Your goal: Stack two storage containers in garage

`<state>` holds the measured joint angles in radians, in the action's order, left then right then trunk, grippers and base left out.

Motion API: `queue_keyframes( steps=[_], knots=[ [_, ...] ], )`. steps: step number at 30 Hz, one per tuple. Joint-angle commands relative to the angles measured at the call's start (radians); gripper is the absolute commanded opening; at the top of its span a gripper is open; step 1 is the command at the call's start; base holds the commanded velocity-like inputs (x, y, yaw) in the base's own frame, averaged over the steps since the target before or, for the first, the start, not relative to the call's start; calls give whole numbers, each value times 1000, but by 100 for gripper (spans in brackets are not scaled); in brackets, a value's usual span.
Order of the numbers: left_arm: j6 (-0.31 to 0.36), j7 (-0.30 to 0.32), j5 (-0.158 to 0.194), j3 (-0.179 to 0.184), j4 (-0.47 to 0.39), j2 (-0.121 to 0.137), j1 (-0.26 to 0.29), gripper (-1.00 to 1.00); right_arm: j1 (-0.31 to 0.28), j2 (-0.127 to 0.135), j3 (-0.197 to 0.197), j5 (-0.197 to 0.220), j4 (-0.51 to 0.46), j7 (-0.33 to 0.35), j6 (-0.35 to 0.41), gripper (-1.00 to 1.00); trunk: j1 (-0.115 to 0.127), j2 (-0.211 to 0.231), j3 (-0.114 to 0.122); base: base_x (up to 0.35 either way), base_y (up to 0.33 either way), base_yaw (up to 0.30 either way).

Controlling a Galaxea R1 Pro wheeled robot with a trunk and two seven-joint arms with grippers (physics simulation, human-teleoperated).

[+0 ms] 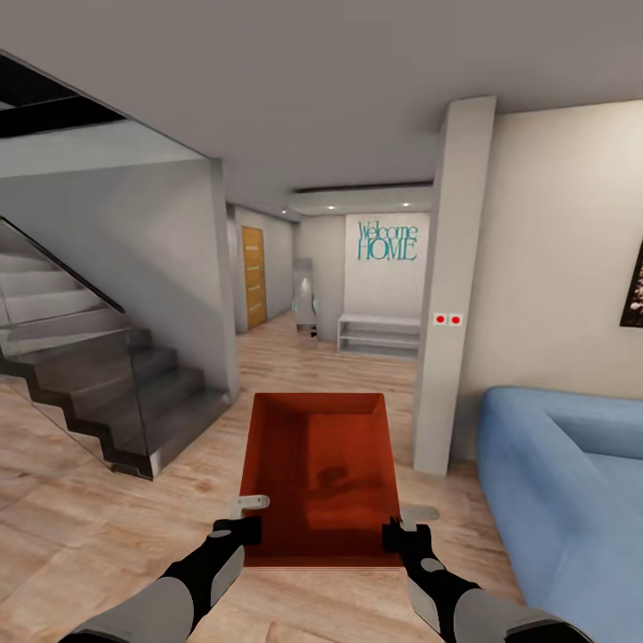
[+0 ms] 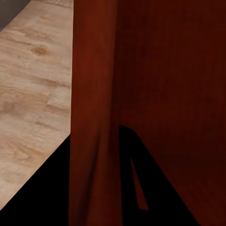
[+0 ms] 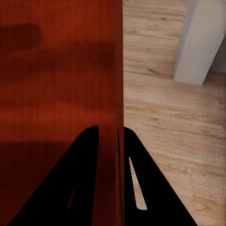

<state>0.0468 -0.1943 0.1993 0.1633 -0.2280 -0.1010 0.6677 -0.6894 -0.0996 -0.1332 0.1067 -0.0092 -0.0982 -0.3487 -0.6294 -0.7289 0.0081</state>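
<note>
Because the garage is presumably lying beyond this hallway, the robot is carrying one storage container [image 1: 321,478] level above the wood-plank floor [image 1: 116,500], open side up, beside one blue sofa [image 1: 572,482]. Two grippers are sharing the load: the left gripper [image 1: 239,529] and right gripper [image 1: 397,534], each with fingers pinching a side wall near the container's near corners.

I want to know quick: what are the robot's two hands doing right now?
Left gripper: shut on the left wall of the red container.
Right gripper: shut on its right wall.
</note>
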Motion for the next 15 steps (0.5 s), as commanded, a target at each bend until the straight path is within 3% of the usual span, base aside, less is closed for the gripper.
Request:
queue_keyframes(
  steps=[1,15],
  knots=[
    [-63,-14,-12,-79,-5,38,1,-100,1,0,9,15,9,0,-5,-100,-1,0,0,322,0,0],
    [-63,-14,-12,-78,-5,38,1,-100,1,0,9,15,9,0,-6,-100,-1,0,0,322,0,0]
  ],
)
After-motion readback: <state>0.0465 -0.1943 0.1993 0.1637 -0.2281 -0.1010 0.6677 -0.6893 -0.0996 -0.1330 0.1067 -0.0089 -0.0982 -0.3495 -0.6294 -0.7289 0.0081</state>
